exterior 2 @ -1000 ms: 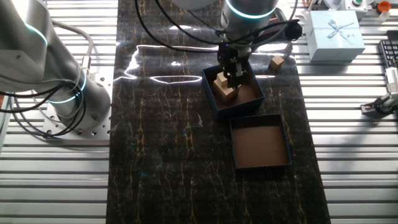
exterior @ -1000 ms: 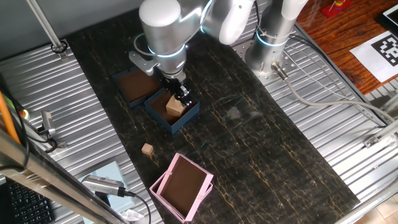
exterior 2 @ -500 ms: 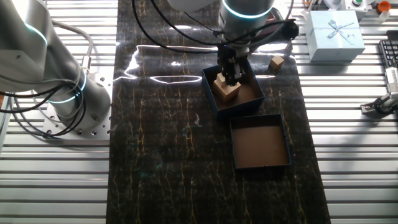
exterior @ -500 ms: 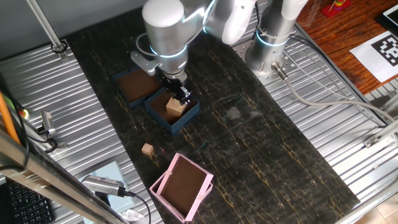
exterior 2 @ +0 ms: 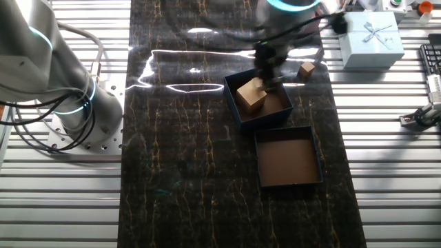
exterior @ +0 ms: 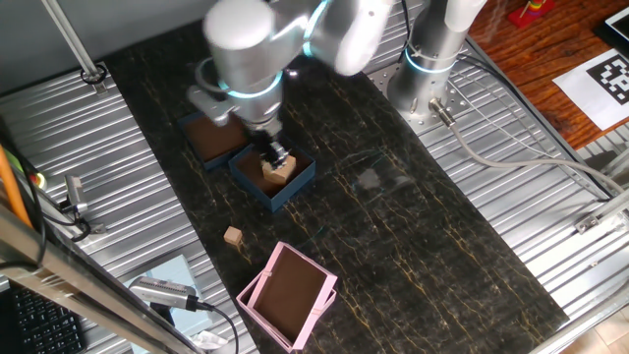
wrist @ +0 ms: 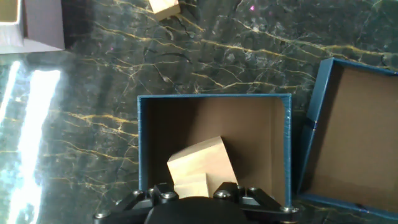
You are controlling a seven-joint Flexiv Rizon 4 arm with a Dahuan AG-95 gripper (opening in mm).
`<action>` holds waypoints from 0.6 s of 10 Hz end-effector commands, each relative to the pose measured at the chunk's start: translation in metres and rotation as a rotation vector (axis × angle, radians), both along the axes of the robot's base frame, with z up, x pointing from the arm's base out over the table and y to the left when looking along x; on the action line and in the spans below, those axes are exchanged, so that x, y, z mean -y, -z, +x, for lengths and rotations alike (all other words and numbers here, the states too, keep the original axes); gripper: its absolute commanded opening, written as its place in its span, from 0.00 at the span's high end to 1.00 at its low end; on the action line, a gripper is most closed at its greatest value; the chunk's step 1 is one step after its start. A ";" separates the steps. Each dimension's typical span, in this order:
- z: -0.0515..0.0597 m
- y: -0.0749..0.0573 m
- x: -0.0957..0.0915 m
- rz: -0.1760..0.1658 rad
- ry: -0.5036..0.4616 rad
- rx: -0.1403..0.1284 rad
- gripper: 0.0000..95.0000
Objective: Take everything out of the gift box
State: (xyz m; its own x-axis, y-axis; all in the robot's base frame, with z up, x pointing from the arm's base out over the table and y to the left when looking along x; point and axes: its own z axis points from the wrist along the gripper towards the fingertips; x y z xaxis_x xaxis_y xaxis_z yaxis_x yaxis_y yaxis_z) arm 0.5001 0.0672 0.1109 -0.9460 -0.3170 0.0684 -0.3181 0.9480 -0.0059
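Compared with a second ago, the end effector [exterior: 277, 157] is seen shifted across the gift box [exterior: 273, 175] toward the tray-like lid [exterior: 210, 137], and it is blurred by motion in both fixed views. It is held over the box's brown interior, above the larger wooden block [wrist: 200, 167]. Whether its fingers are spread or pinching something cannot be told; in the hand view only the base of the fingers is visible, with a small pale block [wrist: 190, 185] right against it.

The larger block is seen tilted inside the box. The lid is set just beside the box. One small cube [exterior: 233, 236] is lying on the dark marbled surface [exterior: 413, 246], apart from the box. Farther off, a pink box [exterior: 289, 295] is resting with its brown inside up.
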 end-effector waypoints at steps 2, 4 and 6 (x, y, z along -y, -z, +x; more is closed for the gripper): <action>0.063 -0.003 -0.011 -0.013 -0.019 0.032 1.00; 0.075 0.006 -0.017 -0.006 -0.023 0.080 1.00; 0.073 0.021 -0.014 0.024 -0.042 0.110 1.00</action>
State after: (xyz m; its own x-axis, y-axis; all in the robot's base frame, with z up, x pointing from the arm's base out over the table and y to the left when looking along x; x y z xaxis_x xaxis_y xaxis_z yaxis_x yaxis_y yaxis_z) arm 0.5736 0.0816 0.0925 -0.9358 -0.3496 -0.0465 -0.3484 0.9368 -0.0308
